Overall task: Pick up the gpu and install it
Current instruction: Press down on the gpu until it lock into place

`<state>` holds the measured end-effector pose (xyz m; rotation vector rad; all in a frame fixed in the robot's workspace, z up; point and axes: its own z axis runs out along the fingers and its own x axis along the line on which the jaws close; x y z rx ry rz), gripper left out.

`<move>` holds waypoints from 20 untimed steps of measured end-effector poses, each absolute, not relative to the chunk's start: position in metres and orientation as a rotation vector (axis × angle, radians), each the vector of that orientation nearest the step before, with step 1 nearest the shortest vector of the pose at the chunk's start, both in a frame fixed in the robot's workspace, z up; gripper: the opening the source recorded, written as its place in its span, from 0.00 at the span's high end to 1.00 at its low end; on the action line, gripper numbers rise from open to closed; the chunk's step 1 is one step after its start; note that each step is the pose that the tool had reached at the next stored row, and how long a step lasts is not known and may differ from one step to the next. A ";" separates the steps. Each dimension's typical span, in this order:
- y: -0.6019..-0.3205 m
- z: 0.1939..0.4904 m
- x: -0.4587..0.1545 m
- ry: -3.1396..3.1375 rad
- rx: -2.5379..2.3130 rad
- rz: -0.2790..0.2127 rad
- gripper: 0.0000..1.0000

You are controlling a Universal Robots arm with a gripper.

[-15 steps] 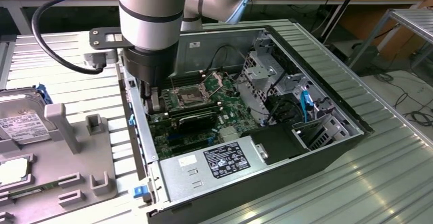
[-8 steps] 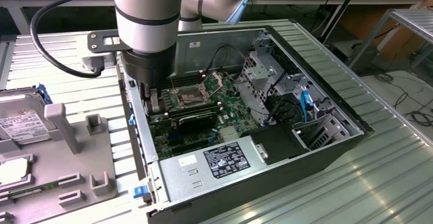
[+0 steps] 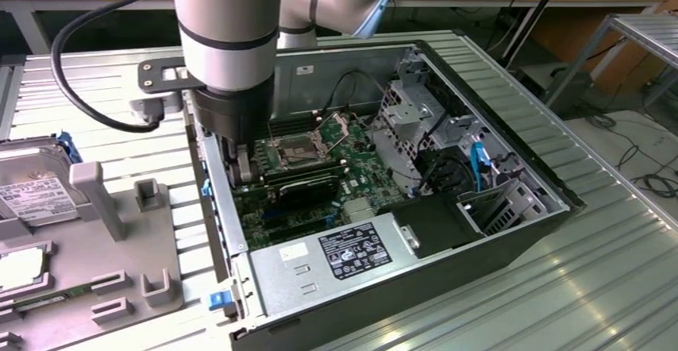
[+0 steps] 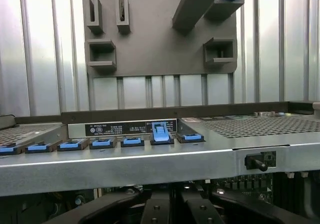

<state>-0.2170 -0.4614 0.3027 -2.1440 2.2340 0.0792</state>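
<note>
Down inside the open computer case (image 3: 509,168) now, claw (image 3: 246,168) lowered along the wall on the exterior view's left, fingers drawn tight together. Squeezed against the top edge of the gpu (image 3: 302,186), by the look of it, though whether gripping or just pressing cannot be told.

Well along, judging from this: card already off the desk (image 3: 593,287) and standing on edge across the motherboard (image 3: 350,140), just below the processor socket (image 3: 297,151). Looks at or in its slot; fully seated or not, impossible to say. Grey parts tray (image 3: 117,232) beside the case showing bare cradles, hard drive (image 3: 32,188) and a green memory stick (image 3: 48,297) left on it.

Card itself: seen edge-on, a slim dark strip with a black face, lying level and parallel to the power supply (image 3: 329,268). Fan and bracket not made out from here.

From the wrist view, dark finger bases low in the picture, case rim with a row of blue slot latches (image 4: 102,144) just beyond, one latch (image 4: 160,132) standing raised.
</note>
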 end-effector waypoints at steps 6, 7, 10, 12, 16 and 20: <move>-0.461 0.298 -0.197 2.226 -2.138 0.064 0.89; -0.461 0.297 -0.192 2.226 -2.137 0.064 0.89; -0.461 0.290 -0.171 2.226 -2.138 0.064 0.89; -0.461 0.284 -0.157 2.226 -2.138 0.064 0.89; -0.461 0.277 -0.139 2.226 -2.137 0.064 0.89; -0.462 0.273 -0.138 2.229 -2.139 0.061 0.89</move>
